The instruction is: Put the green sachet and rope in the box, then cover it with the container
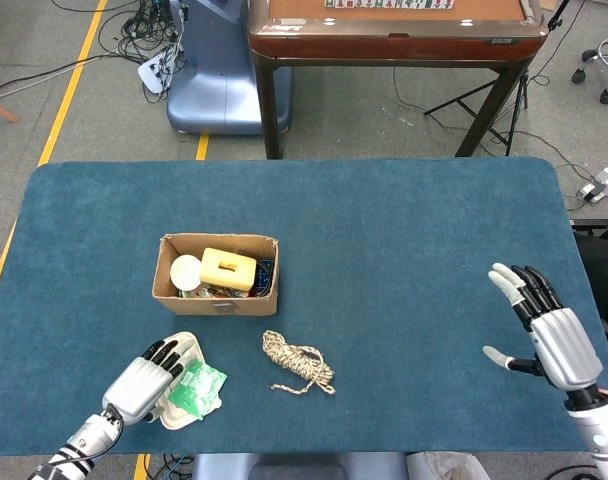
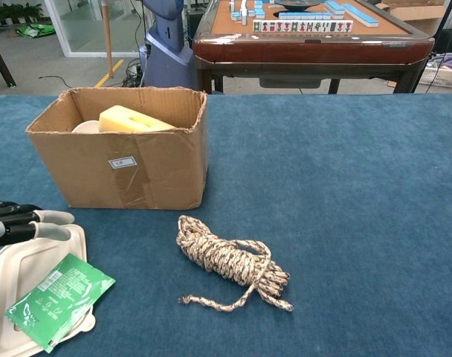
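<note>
The green sachet point(image 1: 196, 388) point(image 2: 56, 298) lies on the white container point(image 1: 187, 349) point(image 2: 27, 266), near the table's front left. My left hand point(image 1: 144, 383) point(image 2: 21, 223) hovers over the container's left part, fingers spread and empty, just left of the sachet. To the right of both, the coiled rope point(image 1: 298, 363) point(image 2: 232, 261) rests on the blue cloth. Behind them stands the open cardboard box point(image 1: 216, 296) point(image 2: 129, 172), with a yellow block point(image 1: 227, 268) inside. At the far right my right hand point(image 1: 550, 334) is open and raised above the table.
The box also holds a white round item point(image 1: 186, 271) and other small things. A wooden mahjong table point(image 1: 394, 35) and a blue machine base point(image 1: 210, 80) stand beyond the far edge of the table point(image 1: 404, 230).
</note>
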`<state>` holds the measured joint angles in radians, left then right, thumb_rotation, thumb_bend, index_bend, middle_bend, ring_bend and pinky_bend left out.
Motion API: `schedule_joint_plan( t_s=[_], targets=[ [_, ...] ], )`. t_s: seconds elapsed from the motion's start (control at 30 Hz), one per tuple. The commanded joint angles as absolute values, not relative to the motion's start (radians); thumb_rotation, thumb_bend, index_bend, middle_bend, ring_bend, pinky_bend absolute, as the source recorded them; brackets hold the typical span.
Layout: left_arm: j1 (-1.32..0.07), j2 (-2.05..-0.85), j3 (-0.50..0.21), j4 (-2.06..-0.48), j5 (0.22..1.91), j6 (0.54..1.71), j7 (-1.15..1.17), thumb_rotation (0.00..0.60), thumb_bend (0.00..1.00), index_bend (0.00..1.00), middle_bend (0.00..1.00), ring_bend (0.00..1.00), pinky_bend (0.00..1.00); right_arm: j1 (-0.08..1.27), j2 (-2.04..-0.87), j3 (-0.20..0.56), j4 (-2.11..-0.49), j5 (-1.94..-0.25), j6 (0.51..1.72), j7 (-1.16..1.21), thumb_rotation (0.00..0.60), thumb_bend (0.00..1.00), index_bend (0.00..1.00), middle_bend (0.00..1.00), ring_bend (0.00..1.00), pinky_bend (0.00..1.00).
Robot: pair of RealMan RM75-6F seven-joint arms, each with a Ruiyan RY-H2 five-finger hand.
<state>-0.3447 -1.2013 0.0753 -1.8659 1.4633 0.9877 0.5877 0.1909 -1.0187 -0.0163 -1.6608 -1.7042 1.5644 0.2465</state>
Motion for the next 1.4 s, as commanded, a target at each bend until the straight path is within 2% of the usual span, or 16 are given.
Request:
schedule_joint_plan(
  t_s=[0.03, 0.6, 1.23, 1.4],
  targets=[
    [-0.364, -1.218, 0.069, -1.881, 1.42, 0.968, 0.637, 0.6, 0.16, 0.09, 0.0, 0.0, 0.07, 0.187, -1.018, -0.016, -1.661, -1.709, 1.568, 0.247, 0.6, 0.0, 0.0, 0.04, 0.0, 0.04],
    [-0.435, -1.302, 0.062, -1.862, 1.254, 0.932, 0.745, 0.6, 0.15, 0.19, 0.0, 0.0, 0.07, 0.176, -1.011, -0.009, -1.659, -1.725, 1.569, 0.262, 0.6, 0.0, 0.0, 0.04, 0.0, 0.04],
    [-0.49, -1.316, 0.088, -1.86, 1.151, 0.929, 0.743, 0.6, 0.15, 0.26, 0.0, 0.0, 0.07, 0.177, -1.012, -0.001, -1.657, -1.723, 1.551, 0.267, 0.6, 0.0, 0.0, 0.04, 0.0, 0.04],
    [-0.5, -1.315, 0.096, -1.86, 1.143, 0.926, 0.726, 0.6, 0.23, 0.29, 0.0, 0.0, 0.07, 0.176, -1.014, 0.001, -1.657, -1.723, 1.548, 0.267, 0.6, 0.0, 0.0, 0.04, 0.0, 0.04]
  ],
)
